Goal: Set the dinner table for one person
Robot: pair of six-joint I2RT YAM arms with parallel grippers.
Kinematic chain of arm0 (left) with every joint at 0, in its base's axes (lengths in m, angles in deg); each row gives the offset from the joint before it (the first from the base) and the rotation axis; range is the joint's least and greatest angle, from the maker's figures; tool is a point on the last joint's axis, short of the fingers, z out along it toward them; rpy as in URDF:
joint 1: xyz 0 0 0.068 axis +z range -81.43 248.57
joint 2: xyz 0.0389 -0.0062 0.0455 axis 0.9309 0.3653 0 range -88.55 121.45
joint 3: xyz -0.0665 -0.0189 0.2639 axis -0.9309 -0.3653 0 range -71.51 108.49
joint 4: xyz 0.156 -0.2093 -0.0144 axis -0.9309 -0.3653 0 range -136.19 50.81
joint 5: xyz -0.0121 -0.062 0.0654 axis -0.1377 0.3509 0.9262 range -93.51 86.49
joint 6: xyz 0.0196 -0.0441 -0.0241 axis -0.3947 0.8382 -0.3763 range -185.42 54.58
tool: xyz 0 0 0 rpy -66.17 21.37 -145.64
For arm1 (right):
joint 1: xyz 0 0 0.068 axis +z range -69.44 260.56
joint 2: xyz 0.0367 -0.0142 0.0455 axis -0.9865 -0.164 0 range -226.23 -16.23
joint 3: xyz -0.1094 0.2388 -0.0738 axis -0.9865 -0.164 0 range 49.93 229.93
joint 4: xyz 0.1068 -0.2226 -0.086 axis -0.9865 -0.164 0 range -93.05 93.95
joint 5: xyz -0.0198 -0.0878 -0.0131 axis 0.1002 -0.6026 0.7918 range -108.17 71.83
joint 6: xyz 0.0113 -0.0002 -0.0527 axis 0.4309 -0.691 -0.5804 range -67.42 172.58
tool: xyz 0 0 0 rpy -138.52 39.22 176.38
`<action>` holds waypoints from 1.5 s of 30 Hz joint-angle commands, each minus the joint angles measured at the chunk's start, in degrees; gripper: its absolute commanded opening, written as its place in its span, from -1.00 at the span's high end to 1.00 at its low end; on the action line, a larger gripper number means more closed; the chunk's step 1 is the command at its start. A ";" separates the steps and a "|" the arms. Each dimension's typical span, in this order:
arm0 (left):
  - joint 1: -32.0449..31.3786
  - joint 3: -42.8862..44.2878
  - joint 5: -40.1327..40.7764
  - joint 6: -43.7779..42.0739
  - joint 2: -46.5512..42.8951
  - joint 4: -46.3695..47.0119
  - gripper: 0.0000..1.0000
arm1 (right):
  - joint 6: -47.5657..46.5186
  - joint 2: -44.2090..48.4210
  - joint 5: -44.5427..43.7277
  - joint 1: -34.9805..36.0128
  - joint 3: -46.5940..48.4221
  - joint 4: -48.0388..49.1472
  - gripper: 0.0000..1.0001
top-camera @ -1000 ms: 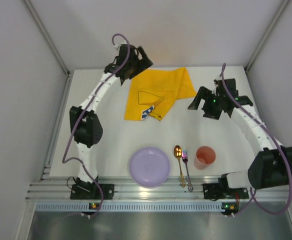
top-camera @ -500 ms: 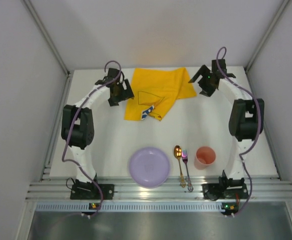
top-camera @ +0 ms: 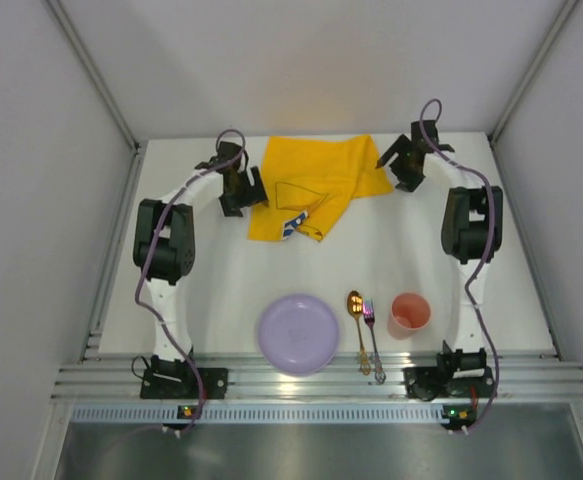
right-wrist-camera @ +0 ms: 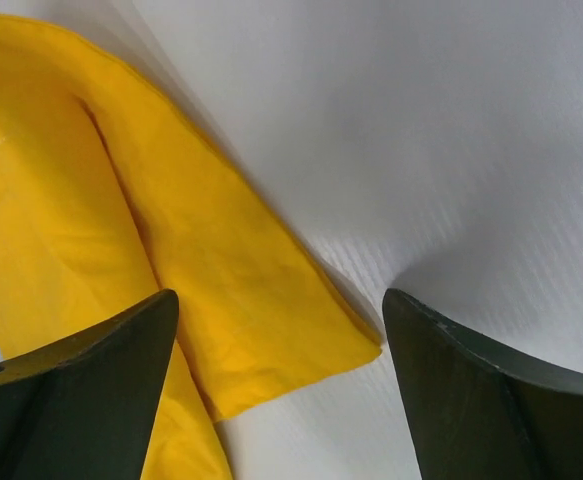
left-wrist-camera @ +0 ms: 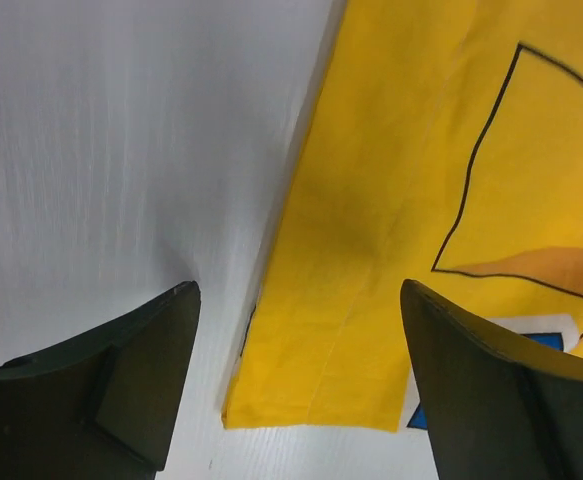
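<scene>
Table (top-camera: 221, 270) is the white slab under everything, running from the rail (top-camera: 301, 385) at my bases out to the far wall (top-camera: 311, 70). Mat (top-camera: 316, 185) lies far-centre on it: yellow, rumpled, skewed, near corner folded over so a blue-and-white print shows. Left claw (top-camera: 239, 190) is at the mat's left edge, close to its near-left corner. In the wrist view the left claw (left-wrist-camera: 296, 300) is wide open and straddles that edge, with bare table under one side and yellow cloth with a black printed outline under the other. Nothing gripped. Right claw (top-camera: 403, 160) is at the mat's right corner. In its wrist view the right claw (right-wrist-camera: 281, 300) is also wide open, with the corner lying flat between the jaws, cloth to the left and bare table to the right. Nothing gripped. Both sit low over the surface; can't tell whether the tips touch table or cloth. Along the near edge, well apart from the mat: purple plate (top-camera: 299, 333) in the centre and gold spoon (top-camera: 358, 330) just right of it. Fork (top-camera: 373, 340) is right beside the spoon, can't tell if touching, both handles toward me. Orange cup (top-camera: 409, 314) stands upright just right of the fork. Neither claw is near those.
</scene>
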 commanded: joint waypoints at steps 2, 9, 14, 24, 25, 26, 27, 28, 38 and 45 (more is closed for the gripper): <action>0.74 2.57 -3.64 -0.93 4.06 2.19 -0.67 | 0.01 -2.96 0.11 2.29 2.57 -1.11 -0.65; 0.74 2.57 -9.18 0.74 7.14 3.86 -0.05 | 0.10 -3.40 2.21 3.88 2.22 -1.28 -0.20; 0.74 3.27 -12.52 1.00 7.58 4.48 0.73 | -0.87 -2.52 3.62 4.84 -0.41 -1.10 0.43; 2.40 14.59 -9.63 0.74 -1.99 -7.29 1.00 | -6.84 1.43 2.39 0.90 7.48 -10.30 1.00; 3.45 15.40 -8.93 1.00 -3.31 -8.87 1.00 | -7.98 1.70 2.83 0.02 10.10 -12.07 1.00; 4.07 16.01 -8.22 1.35 -6.02 -9.32 1.00 | -8.42 1.61 2.92 -1.99 11.52 -13.92 1.00; 4.69 16.63 -6.82 2.23 -7.26 -9.24 1.00 | -8.86 1.44 3.18 -3.06 12.76 -17.50 1.00; 5.30 16.98 -6.37 2.58 -8.41 -9.24 1.00 | -9.30 1.17 3.97 -3.50 15.03 -19.02 1.00; 9.79 20.07 -2.85 3.73 -3.77 -10.29 1.00 | -10.71 -7.44 15.40 -12.21 25.60 -27.21 -0.99; 9.88 16.90 -4.87 5.31 1.60 -8.88 0.73 | -13.96 0.98 17.15 -9.49 16.30 -21.95 -1.00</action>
